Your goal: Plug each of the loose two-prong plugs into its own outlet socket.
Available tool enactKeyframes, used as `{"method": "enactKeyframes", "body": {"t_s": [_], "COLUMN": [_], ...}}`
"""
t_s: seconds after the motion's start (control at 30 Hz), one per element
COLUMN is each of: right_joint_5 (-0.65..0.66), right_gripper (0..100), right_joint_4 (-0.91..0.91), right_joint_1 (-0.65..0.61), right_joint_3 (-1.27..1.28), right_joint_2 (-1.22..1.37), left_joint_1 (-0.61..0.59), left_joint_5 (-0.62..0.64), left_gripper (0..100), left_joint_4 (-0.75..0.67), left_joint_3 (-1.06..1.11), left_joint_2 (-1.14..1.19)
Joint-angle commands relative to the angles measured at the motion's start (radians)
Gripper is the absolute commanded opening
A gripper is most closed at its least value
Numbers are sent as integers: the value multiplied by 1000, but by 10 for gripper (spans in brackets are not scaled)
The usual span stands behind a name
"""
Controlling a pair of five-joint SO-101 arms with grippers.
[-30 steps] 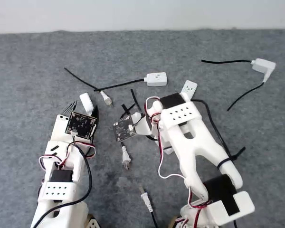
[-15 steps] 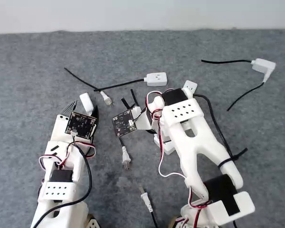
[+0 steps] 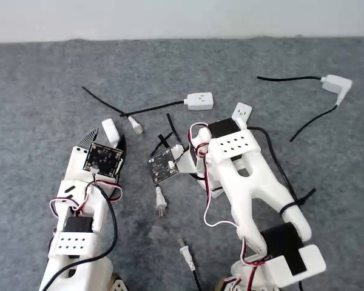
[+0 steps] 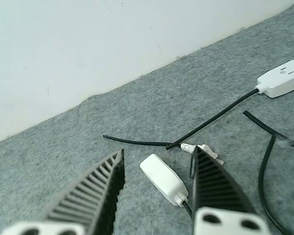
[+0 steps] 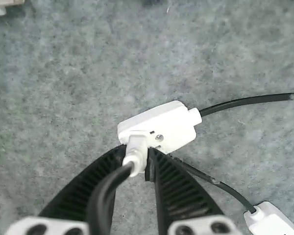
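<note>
My right gripper (image 5: 137, 152) is shut on a white two-prong plug (image 5: 135, 147) with a black cord. The plug's front end meets the face of a white outlet socket (image 5: 157, 128), and its prongs are hidden. In the high view this gripper (image 3: 164, 145) sits mid-table. My left gripper (image 4: 159, 154) stands open just short of another white outlet block (image 4: 161, 178), with a small loose plug (image 4: 202, 150) lying beyond it. More loose plugs (image 3: 160, 203) (image 3: 185, 253) rest between the arms.
Other white outlets lie at the back: one (image 3: 199, 100) on a long black cord, one (image 3: 241, 111) beside the right arm, one (image 3: 337, 83) at the far right. Black cords cross the grey carpet. A pale wall bounds the far edge.
The right wrist pushed forward a little, then drew back and slightly right. The left arm has stayed still.
</note>
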Motion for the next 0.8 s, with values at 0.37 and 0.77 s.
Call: {"method": "enactKeyframes", "body": {"t_s": [0.37, 0.77], "right_joint_5": [6, 14], "right_gripper": [8, 8], "right_joint_4": [-113, -108], "right_joint_1": [1, 10], "right_joint_3": [25, 15], "right_joint_2": [94, 150], "left_joint_1": [2, 3], "left_joint_5": [-9, -9], "left_gripper": [217, 217], "left_joint_4": [-26, -28], "left_joint_3": [-7, -7], "left_joint_2": [3, 3]}}
